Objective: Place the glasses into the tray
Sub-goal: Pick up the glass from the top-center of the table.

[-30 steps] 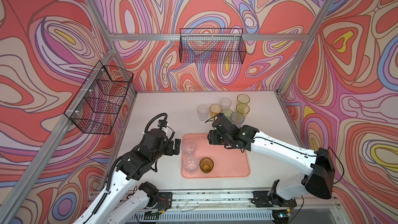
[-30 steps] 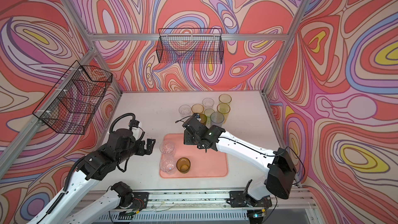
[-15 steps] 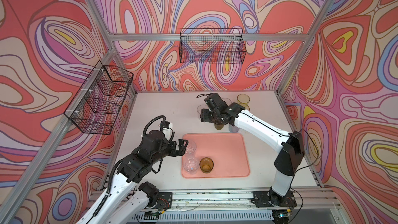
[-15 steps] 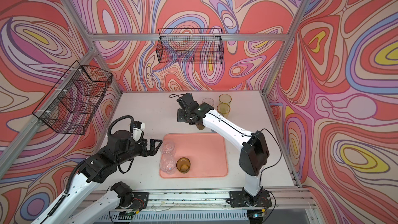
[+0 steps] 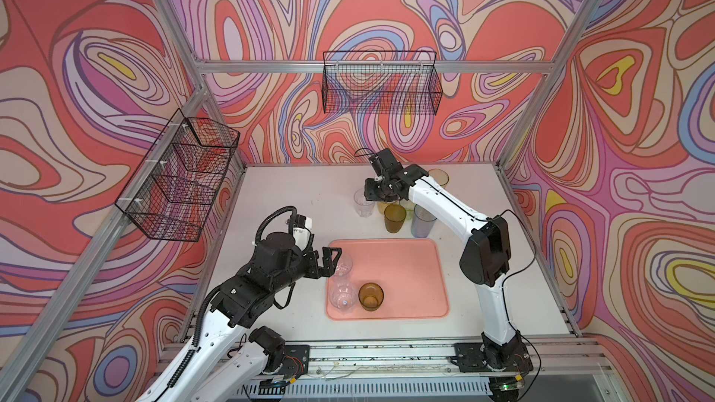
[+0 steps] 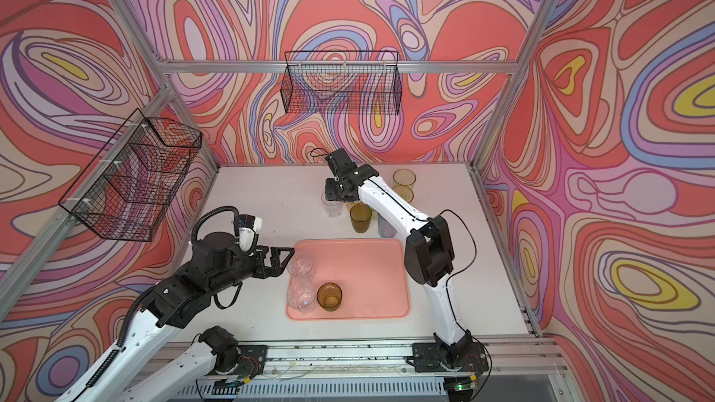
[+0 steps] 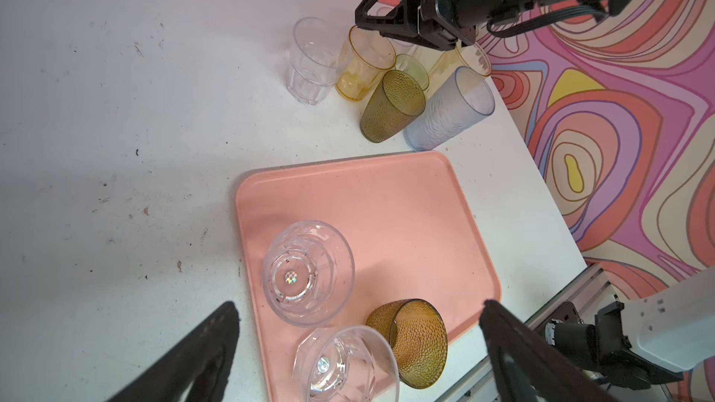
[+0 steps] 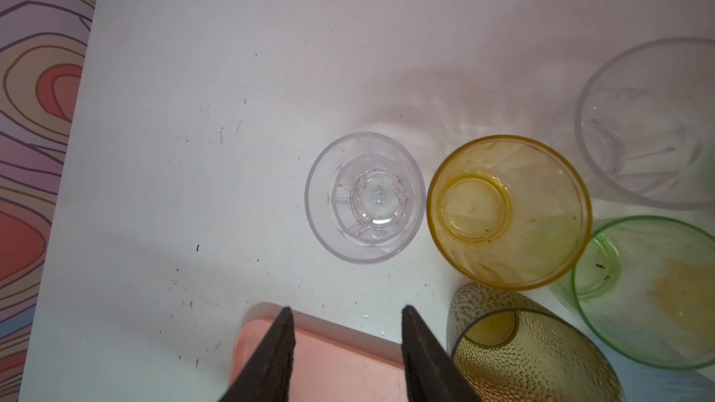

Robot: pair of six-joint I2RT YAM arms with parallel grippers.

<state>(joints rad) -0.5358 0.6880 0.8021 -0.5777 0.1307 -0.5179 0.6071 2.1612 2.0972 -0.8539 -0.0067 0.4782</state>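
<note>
While three glasses (image 5: 370, 295) sit in the tray (image 5: 406, 264), right end effector (image 8: 346, 309) parted, empty.

Tray (image 7: 406, 203): matt salmon plastic, smooth, a few specks. Table (image 7: 116, 110): matt white, scuffed and dirty. Clear tumblers (image 7: 308, 272): glossy, see-through, plastic by the look, faceted walls. Amber tumbler (image 7: 418, 346) and olive tumbler (image 7: 390, 108): dimpled all over. Blue-grey tumbler (image 7: 449, 114): frosted, rippled skin. Yellow tumbler (image 8: 508, 212): glossy, faceted. Green tumbler (image 8: 646, 291): smooth, shiny. Baskets (image 5: 381, 85): black wire mesh. Frame (image 5: 271, 66): bare silver metal, satin. Arm shells (image 5: 445, 203): glossy white plastic. Right gripper (image 8: 346, 309) jaws: matt black, grainy.
</note>
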